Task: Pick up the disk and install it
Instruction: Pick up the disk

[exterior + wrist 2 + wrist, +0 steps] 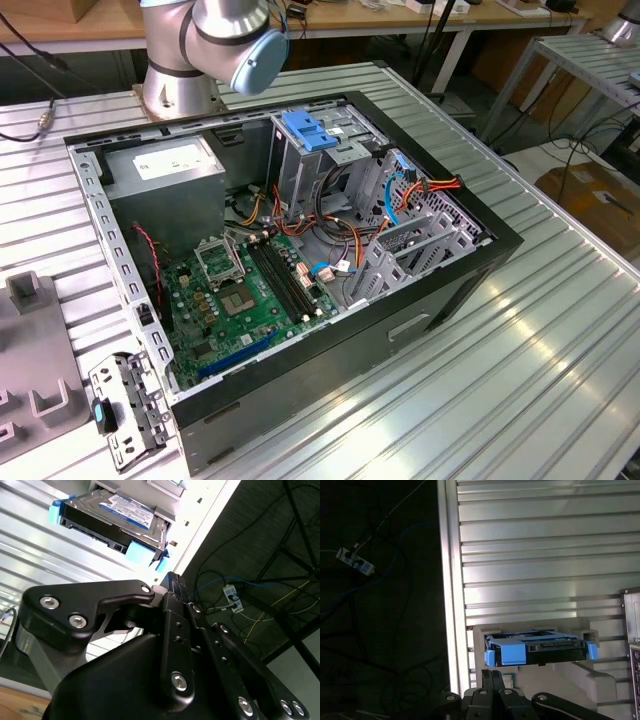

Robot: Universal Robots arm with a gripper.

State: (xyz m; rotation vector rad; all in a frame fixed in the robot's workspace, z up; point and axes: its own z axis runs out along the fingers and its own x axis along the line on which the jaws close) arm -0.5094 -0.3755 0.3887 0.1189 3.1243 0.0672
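In both wrist views the disk (pixel 115 517) (pixel 555 652) is a dark grey drive with bright blue rails. It stands on its long edge in a light grey holder (pixel 530 630) on the ribbed aluminium table, close to the table's edge. My gripper (pixel 492 674) (pixel 172 577) hovers just short of the disk's near end. Its black fingers are pressed together with nothing between them, and they do not touch the disk. The exterior view has the arm's base and elbow (pixel 230 40) behind the open computer case (pixel 300 250).
Inside the case are a green motherboard (pixel 245 295), bundles of cables and a tall metal cage with a blue latch (pixel 310 130). A loose metal bracket (pixel 125 410) and grey fixtures (pixel 30 340) lie at the exterior view's left. Beyond the table edge (pixel 447 605), cables and a power strip (pixel 355 561) lie on the floor.
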